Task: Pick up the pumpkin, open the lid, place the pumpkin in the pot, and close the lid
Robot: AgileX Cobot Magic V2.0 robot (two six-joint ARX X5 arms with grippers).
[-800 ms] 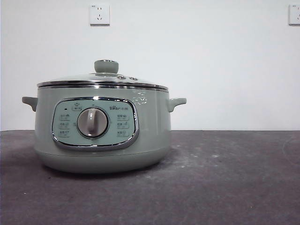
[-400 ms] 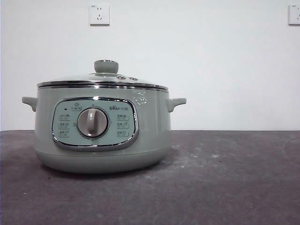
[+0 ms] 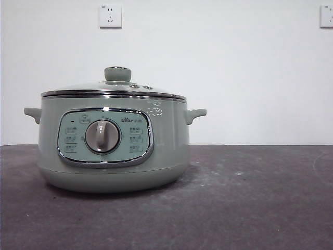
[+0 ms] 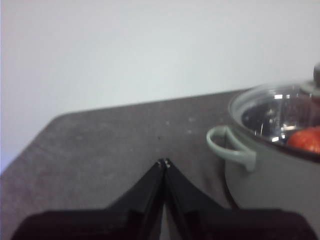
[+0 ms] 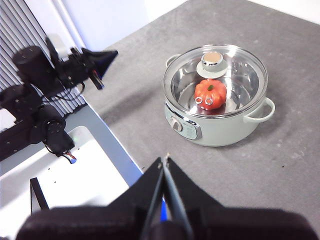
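The sage-green pot (image 3: 112, 140) stands on the dark table with its glass lid (image 3: 114, 88) seated on the rim. Through the lid the orange-red pumpkin (image 5: 210, 93) lies inside the pot (image 5: 215, 102); a slice of the pumpkin (image 4: 306, 140) also shows in the left wrist view under the lid (image 4: 280, 112). My left gripper (image 4: 164, 162) is shut and empty, held low beside the pot's handle (image 4: 231, 147). High above the table's near edge, my right gripper (image 5: 165, 159) is shut and empty too. Neither gripper appears in the front view.
The other arm (image 5: 60, 67) shows as a black body off the table's side in the right wrist view, over a white base (image 5: 75, 170). Grey table (image 3: 250, 198) stretches to the right of the pot. Wall sockets (image 3: 110, 15) sit behind.
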